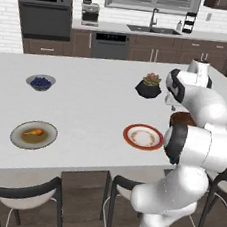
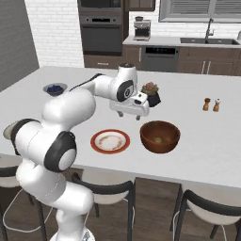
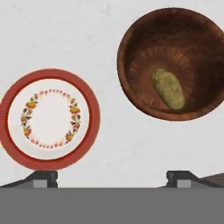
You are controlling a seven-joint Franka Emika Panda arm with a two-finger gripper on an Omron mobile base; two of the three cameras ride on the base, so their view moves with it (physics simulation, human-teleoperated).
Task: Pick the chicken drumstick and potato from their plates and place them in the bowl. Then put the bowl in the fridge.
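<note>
the potato (image 3: 168, 89) is seen lying in the bowl (image 3: 131, 39); the chicken drumstick (image 1: 34, 133) is left on the grey-olive plate (image 1: 16, 139). the gripper (image 2: 133, 113) is held wide open and empty above the counter. the drumstick is judged light, firm and perhaps slippery, best taken across its thick end.

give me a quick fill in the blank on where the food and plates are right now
The potato lies inside the ____. The chicken drumstick lies on the grey-olive ____. The white plate with the red rim holds ____ food. The gripper hangs above the counter, jaws ____.
Missing words: bowl; plate; no; open
</note>
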